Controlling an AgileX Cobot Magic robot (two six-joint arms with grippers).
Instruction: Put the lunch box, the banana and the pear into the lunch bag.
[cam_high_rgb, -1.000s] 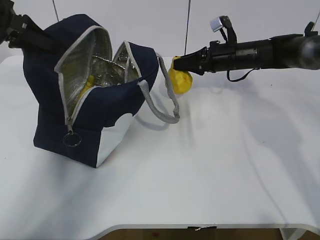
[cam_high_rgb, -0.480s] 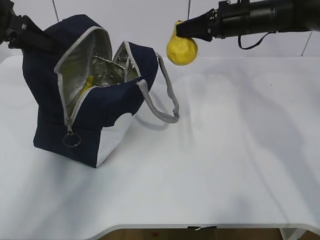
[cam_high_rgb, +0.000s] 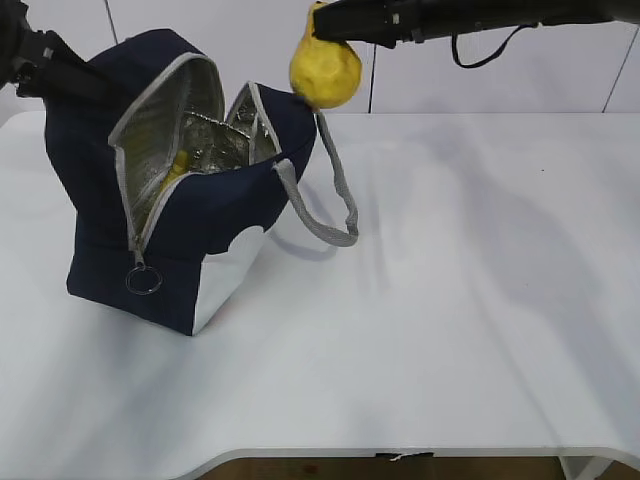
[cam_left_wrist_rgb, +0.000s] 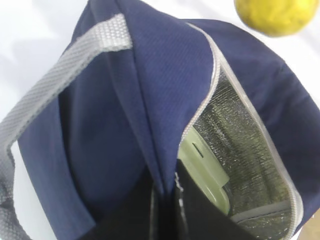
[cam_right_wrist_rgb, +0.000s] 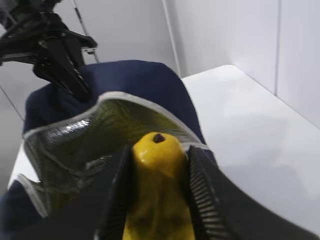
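Note:
The navy lunch bag (cam_high_rgb: 180, 220) stands open at the left of the table, foil lining showing. My left gripper (cam_left_wrist_rgb: 165, 200) is shut on its navy rim (cam_left_wrist_rgb: 150, 125) and holds it open; in the exterior view it sits at the top left (cam_high_rgb: 30, 60). The pale green lunch box lid (cam_left_wrist_rgb: 205, 175) lies inside the bag, and a bit of yellow banana (cam_high_rgb: 178, 165) shows inside. My right gripper (cam_right_wrist_rgb: 157, 160) is shut on the yellow pear (cam_right_wrist_rgb: 156, 185) and holds it in the air above the bag's right edge (cam_high_rgb: 325, 68). The pear also shows in the left wrist view (cam_left_wrist_rgb: 280, 15).
A grey webbing handle (cam_high_rgb: 335, 195) hangs off the bag's right side onto the white table (cam_high_rgb: 460, 300). The zipper's ring pull (cam_high_rgb: 144, 280) dangles at the bag's front. A white wall stands behind the table.
My right gripper has lifted the pear off the table and carried it up and left, from beside the handle to above the bag's right edge. The left gripper and bag have not moved.

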